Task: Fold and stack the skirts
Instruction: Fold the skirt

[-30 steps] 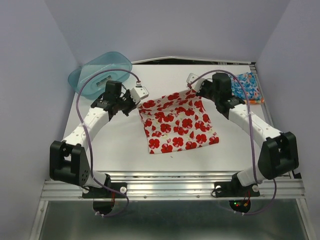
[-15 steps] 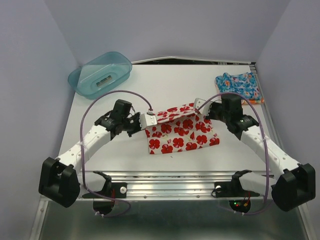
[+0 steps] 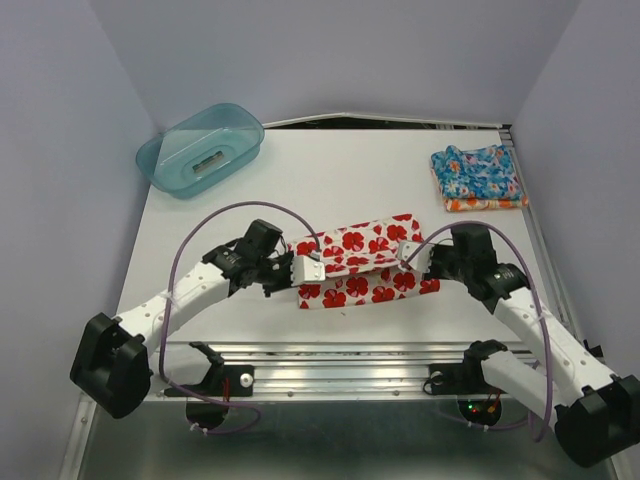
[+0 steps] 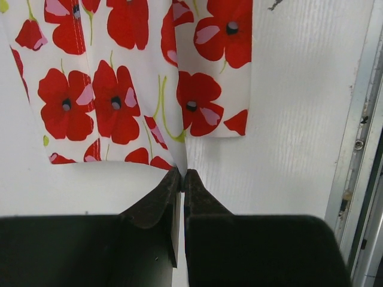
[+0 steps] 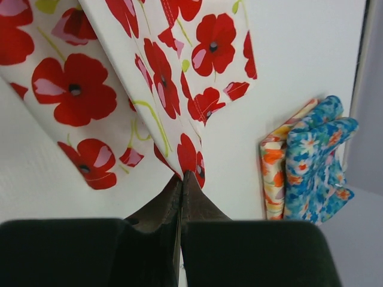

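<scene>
The white skirt with red poppies (image 3: 360,262) lies mid-table, its far edge drawn toward the near edge so it is folded over. My left gripper (image 3: 308,268) is shut on its left corner, seen in the left wrist view (image 4: 182,171) with the cloth (image 4: 137,78) hanging above. My right gripper (image 3: 410,252) is shut on the right corner, seen in the right wrist view (image 5: 181,174). The blue floral skirt (image 3: 478,172) lies folded on the orange-yellow skirt (image 3: 480,204) at the back right. Both show in the right wrist view, blue (image 5: 317,161) and orange-yellow (image 5: 273,173).
A translucent teal tub (image 3: 200,150) stands at the back left corner. The metal rail (image 3: 350,365) runs along the table's near edge, also at the right of the left wrist view (image 4: 365,149). Purple-grey walls close the sides.
Both grippers have carried the poppy skirt's far corners from the back toward the near edge, folding the cloth over itself. The stacked skirts at back right became uncovered.
</scene>
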